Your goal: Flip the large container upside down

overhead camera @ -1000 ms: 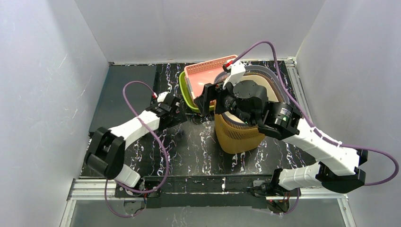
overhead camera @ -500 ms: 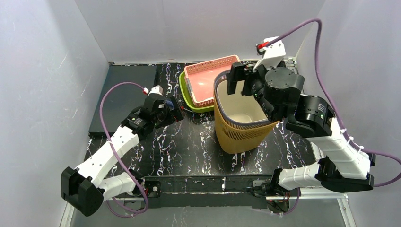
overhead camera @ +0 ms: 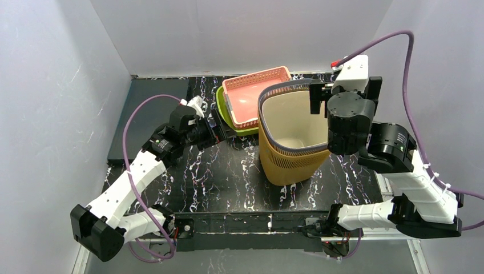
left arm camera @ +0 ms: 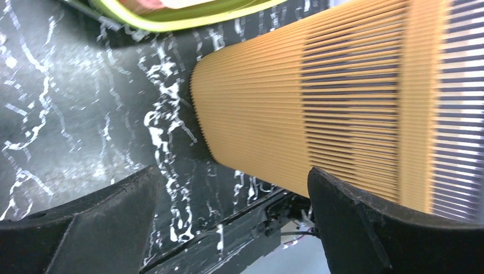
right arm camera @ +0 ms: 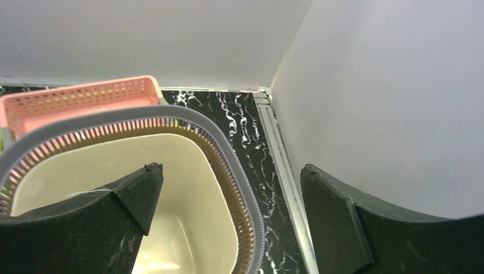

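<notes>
The large container (overhead camera: pixel 291 154) is a tall ochre ribbed basket with a grey rim and a cream inside; it stands upright, mouth up, at the table's middle. My left gripper (overhead camera: pixel 216 130) is open, high over the table to the container's left, a gap away from it. The left wrist view shows the container's ribbed wall (left arm camera: pixel 319 97) ahead of the open left gripper (left arm camera: pixel 231 171). My right gripper (overhead camera: pixel 343 92) hangs open above the container's right rim. In the right wrist view that rim (right arm camera: pixel 228 154) lies between the spread fingers of the right gripper (right arm camera: pixel 230 168), which hold nothing.
A pink perforated basket (overhead camera: pixel 254 94) sits nested in a green tray (overhead camera: pixel 224 117) right behind the container's left side. A dark mat (overhead camera: pixel 154 111) covers the back left. White walls close three sides; a metal rail (right arm camera: pixel 282 154) runs along the right edge.
My right arm has lifted off the container's mouth and swung right, to above its right rim. My left arm has stretched forward and right, bringing its gripper nearer the container.
</notes>
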Robot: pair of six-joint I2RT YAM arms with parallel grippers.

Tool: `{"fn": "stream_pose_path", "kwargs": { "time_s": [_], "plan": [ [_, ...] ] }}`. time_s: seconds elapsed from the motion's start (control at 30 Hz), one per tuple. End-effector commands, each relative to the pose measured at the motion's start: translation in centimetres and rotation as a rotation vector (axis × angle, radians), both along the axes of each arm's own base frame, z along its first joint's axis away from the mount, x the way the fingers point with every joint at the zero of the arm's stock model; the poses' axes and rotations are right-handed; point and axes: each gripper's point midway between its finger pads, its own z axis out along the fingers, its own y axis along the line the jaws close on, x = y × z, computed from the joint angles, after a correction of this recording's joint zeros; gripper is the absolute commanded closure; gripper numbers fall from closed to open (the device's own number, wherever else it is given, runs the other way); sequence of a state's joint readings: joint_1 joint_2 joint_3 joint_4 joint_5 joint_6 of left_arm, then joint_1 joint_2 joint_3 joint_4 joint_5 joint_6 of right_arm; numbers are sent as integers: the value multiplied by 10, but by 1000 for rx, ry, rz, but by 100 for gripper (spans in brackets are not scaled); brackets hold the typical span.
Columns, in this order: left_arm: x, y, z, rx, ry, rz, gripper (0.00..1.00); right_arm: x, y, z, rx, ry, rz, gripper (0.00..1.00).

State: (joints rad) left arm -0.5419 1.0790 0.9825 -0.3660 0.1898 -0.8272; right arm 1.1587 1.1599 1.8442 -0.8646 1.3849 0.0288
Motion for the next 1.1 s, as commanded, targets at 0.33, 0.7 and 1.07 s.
{"fn": "stream_pose_path", "kwargs": {
  "time_s": [0.33,0.7,1.07],
  "plan": [
    [-13,-29,85,-88,-141,-128,3,107,-63,-101,64,458,-73,1],
    [-17,-26,118,19,-223,-141,3,90,-39,-136,392,567,125,3],
    [-18,-10,119,124,-199,-92,3,61,26,-170,688,682,354,3]
  ]
}}
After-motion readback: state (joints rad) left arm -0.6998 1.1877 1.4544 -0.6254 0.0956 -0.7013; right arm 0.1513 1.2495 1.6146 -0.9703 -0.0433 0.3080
